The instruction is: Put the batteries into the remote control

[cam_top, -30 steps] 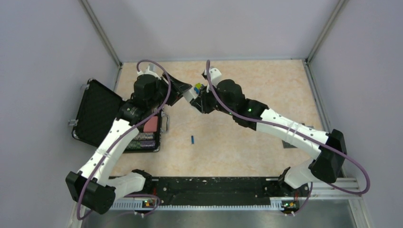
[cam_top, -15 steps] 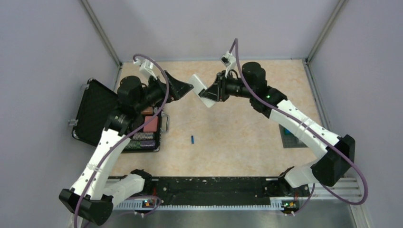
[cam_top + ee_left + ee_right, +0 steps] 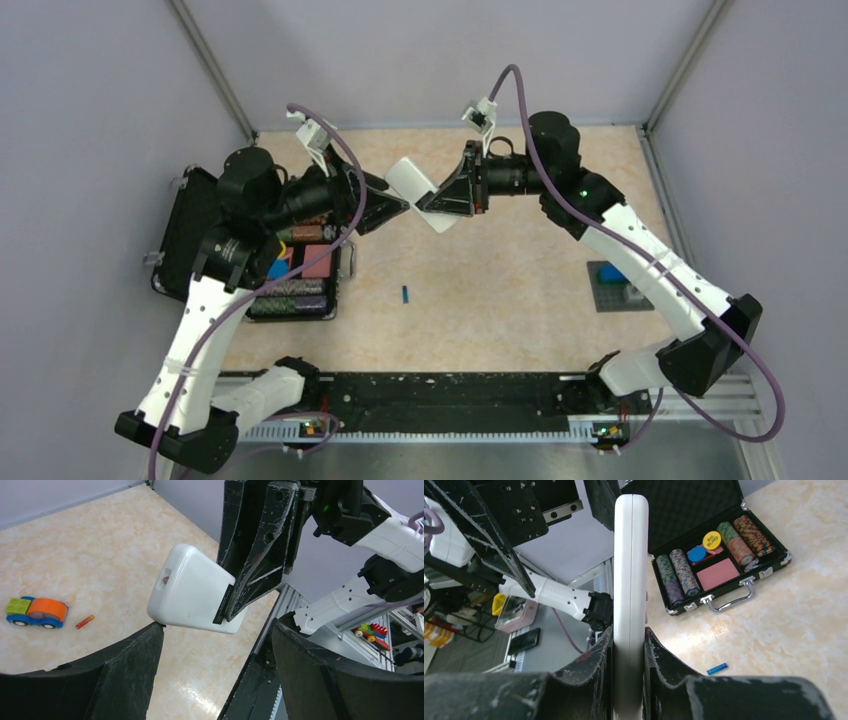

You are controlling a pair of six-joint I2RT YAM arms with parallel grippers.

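A: Entry, overhead view. What has changed on the table (image 3: 500,300) since half a second ago?

B: Both arms. The left arm's elbow has swung further out to the left over the open chip case (image 3: 200,235). The right arm has drawn back toward the far side, so the blue brick on its grey baseplate (image 3: 612,280) is now uncovered; the forearm hid most of it before.

A: Right gripper (image 3: 428,207)?

B: Clamped on the remote control (image 3: 410,180), as before. The right wrist view shows its two fingers pressed flat on either face of the white bar (image 3: 630,555), which is held edge-on to that camera, clear of the table. The plain white back faces the left wrist camera (image 3: 190,587).

A: Left gripper (image 3: 398,205)?

B: Fingers wide apart, holding nothing. It is closer to the remote than half a second ago. In its own view one fingertip (image 3: 159,628) sits at the remote's lower corner; contact not resolvable.

A: Small items?

B: The toy car (image 3: 36,612) is on the table, with the orange-red battery (image 3: 85,621) just beside it. The blue battery (image 3: 405,294) is alone mid-table, in the same spot as one second ago, also visible from the right wrist (image 3: 717,668). Neither battery is in the remote.
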